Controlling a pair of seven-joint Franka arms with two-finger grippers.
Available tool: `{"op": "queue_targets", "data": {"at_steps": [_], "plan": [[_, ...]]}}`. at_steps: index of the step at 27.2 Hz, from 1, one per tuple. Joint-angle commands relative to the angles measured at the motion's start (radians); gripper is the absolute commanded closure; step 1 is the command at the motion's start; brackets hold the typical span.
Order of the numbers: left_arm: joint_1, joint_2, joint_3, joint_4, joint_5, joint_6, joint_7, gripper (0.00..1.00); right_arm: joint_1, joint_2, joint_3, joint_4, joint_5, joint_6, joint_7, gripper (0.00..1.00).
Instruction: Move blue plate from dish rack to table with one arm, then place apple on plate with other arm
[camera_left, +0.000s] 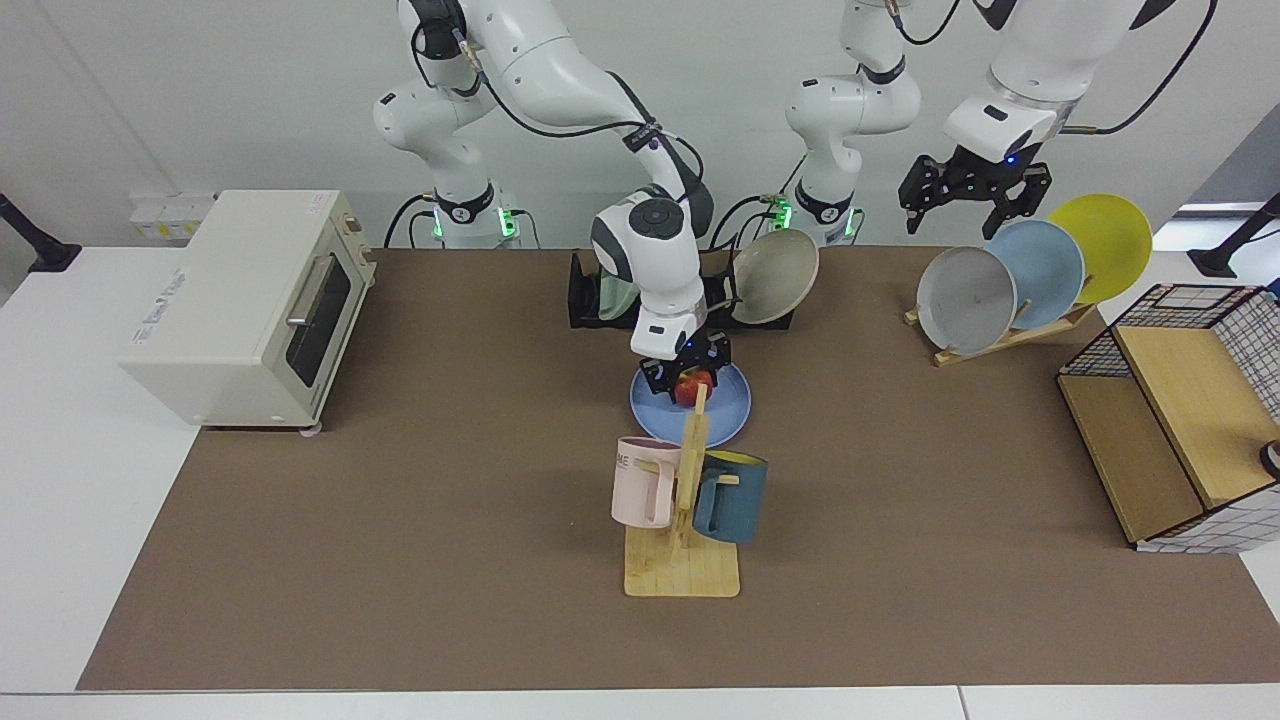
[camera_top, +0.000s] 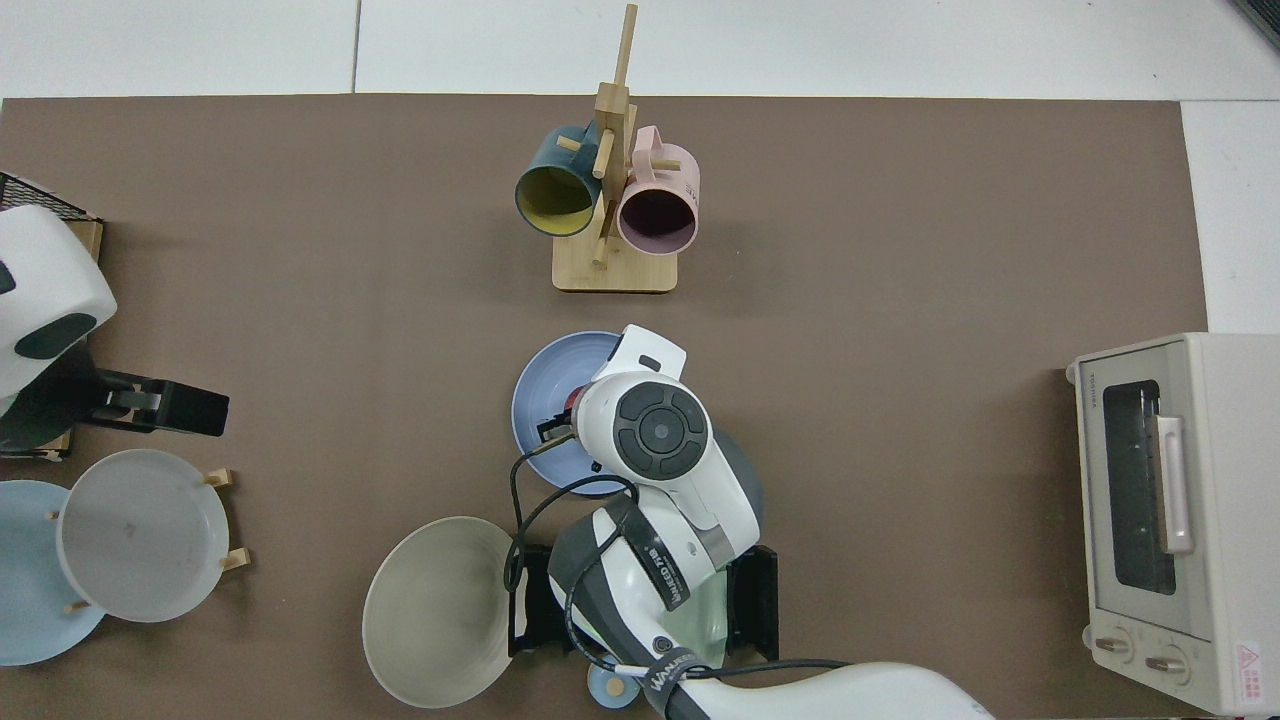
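The blue plate (camera_left: 728, 408) (camera_top: 543, 395) lies flat on the brown mat of the table (camera_left: 420, 480), just in front of the black dish rack (camera_left: 583, 300) (camera_top: 762, 605). My right gripper (camera_left: 688, 380) hangs low over the plate's middle, shut on the small red apple (camera_left: 690, 389). From above, the right arm's wrist hides nearly all of the apple (camera_top: 572, 400); only a red sliver shows. I cannot tell whether the apple touches the plate. My left gripper (camera_left: 957, 215) (camera_top: 160, 408) waits open and empty above the wooden plate rack.
A beige bowl-like plate (camera_left: 775, 276) leans in the dish rack. A wooden mug stand (camera_left: 682, 520) with pink and dark blue mugs stands just in front of the blue plate. A wooden rack (camera_left: 1010, 335) holds grey, pale blue and yellow plates. Toaster oven (camera_left: 250, 305); wire basket (camera_left: 1180, 410).
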Motion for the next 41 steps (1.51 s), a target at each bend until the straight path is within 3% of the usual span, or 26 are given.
{"op": "queue_targets", "data": {"at_steps": [1, 3, 4, 11, 16, 29, 41], "plan": [[0.014, -0.01, 0.0, 0.005, -0.02, -0.025, -0.013, 0.0, 0.001, 0.0, 0.001, -0.01, 0.027, 0.016, -0.038, 0.34], [0.013, -0.011, -0.006, 0.005, -0.009, -0.022, -0.01, 0.0, -0.001, 0.001, 0.001, -0.009, 0.027, 0.015, -0.035, 0.08], [0.013, -0.013, -0.006, 0.005, -0.009, -0.022, -0.01, 0.0, 0.001, 0.001, 0.001, -0.007, 0.025, 0.016, -0.036, 0.0], [0.013, -0.014, -0.007, 0.005, -0.009, -0.025, -0.013, 0.0, -0.007, -0.022, -0.001, -0.001, 0.021, 0.005, -0.036, 0.0], [0.014, -0.014, -0.004, 0.005, -0.009, -0.022, -0.012, 0.0, -0.019, -0.088, -0.014, -0.002, 0.024, -0.022, -0.027, 0.0], [0.014, -0.014, -0.006, 0.005, -0.009, -0.022, -0.012, 0.0, -0.231, -0.329, -0.019, -0.001, 0.001, -0.428, -0.062, 0.0], [0.014, -0.014, -0.006, 0.005, -0.009, -0.022, -0.012, 0.0, -0.386, -0.485, -0.016, -0.009, -0.114, -0.774, -0.191, 0.0]]}}
